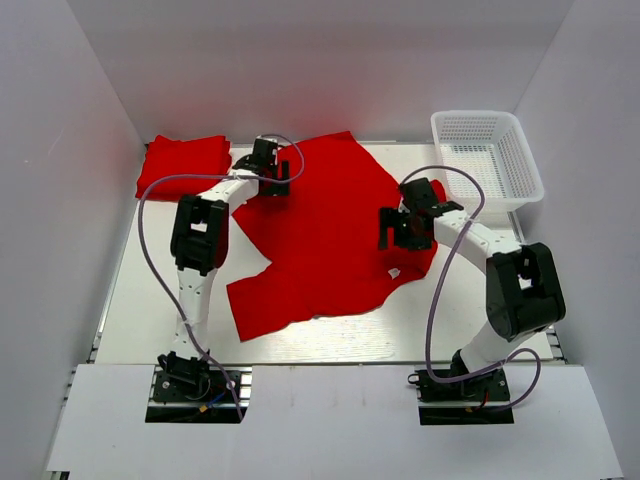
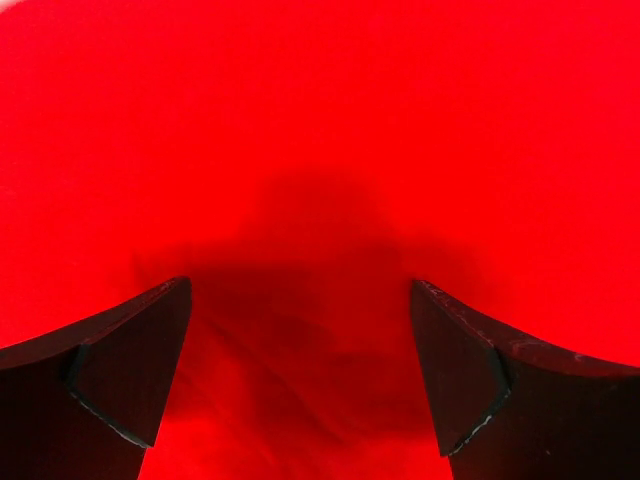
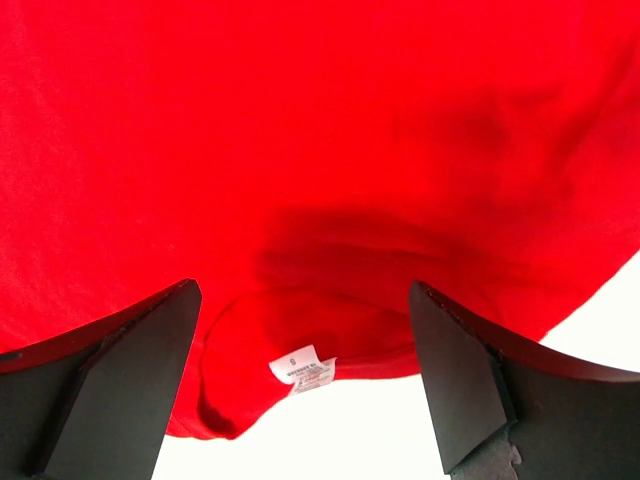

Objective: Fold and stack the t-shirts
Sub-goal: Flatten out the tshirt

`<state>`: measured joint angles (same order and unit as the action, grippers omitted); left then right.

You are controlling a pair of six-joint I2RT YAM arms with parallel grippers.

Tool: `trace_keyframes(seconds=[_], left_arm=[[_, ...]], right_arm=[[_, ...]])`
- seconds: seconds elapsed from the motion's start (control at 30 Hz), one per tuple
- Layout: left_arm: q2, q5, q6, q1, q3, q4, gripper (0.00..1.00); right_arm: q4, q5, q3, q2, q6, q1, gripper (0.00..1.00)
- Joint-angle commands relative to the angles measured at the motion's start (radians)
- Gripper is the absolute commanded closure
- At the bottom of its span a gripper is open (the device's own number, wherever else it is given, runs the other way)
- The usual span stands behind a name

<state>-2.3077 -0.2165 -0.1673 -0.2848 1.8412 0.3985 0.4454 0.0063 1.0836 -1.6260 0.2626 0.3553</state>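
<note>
One red t-shirt point(image 1: 320, 235) lies spread and rumpled across the middle of the white table point(image 1: 150, 300). Its small white neck label point(image 1: 395, 272) shows near its right edge. A second red t-shirt point(image 1: 182, 165) sits folded at the back left corner. My left gripper point(image 1: 272, 176) hovers open over the spread shirt's back left part; in its wrist view the left gripper point(image 2: 300, 290) has only red cloth point(image 2: 320, 150) beneath it. My right gripper point(image 1: 393, 232) stands open above the collar. In the right wrist view the label point(image 3: 300, 368) lies between and below the right gripper's point(image 3: 305, 290) fingers.
A white plastic mesh basket point(image 1: 487, 158) stands at the back right corner, just behind the right arm. White walls enclose the table on the left, back and right. Purple cables loop off both arms.
</note>
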Motion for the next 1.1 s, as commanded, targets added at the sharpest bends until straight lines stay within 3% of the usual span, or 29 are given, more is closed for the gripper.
trace_keyframes(seconds=[0.0, 0.23, 0.47, 0.6, 0.8, 1.0, 1.07], left_arm=[[0.007, 0.002, -0.041, 0.018, 0.041, 0.03, 0.0], [0.062, -0.034, -0.122, 0.018, -0.172, 0.039, 0.0], [0.33, -0.024, -0.236, -0.001, -0.548, -0.004, 0.0], [0.488, 0.101, -0.314, -0.01, -0.78, 0.01, 0.0], [0.743, 0.296, -0.373, -0.06, -0.968, 0.028, 0.0], [0.83, 0.5, -0.501, -0.155, -1.08, -0.033, 0.0], [0.831, 0.526, -0.517, -0.201, -1.09, -0.062, 0.0]], right_arm=[[-0.025, 0.027, -0.02, -0.009, 0.092, -0.001, 0.1], [-0.033, 0.075, 0.002, -0.099, 0.119, -0.016, 0.1], [0.007, 0.105, 0.122, -0.257, 0.138, -0.067, 0.1], [0.076, 0.115, 0.265, -0.35, 0.023, -0.095, 0.1], [0.144, 0.13, 0.524, -0.521, -0.098, -0.108, 0.1], [0.21, 0.162, 0.889, -0.704, -0.252, -0.13, 0.1], [0.171, 0.156, 0.929, -0.771, -0.319, -0.137, 0.1]])
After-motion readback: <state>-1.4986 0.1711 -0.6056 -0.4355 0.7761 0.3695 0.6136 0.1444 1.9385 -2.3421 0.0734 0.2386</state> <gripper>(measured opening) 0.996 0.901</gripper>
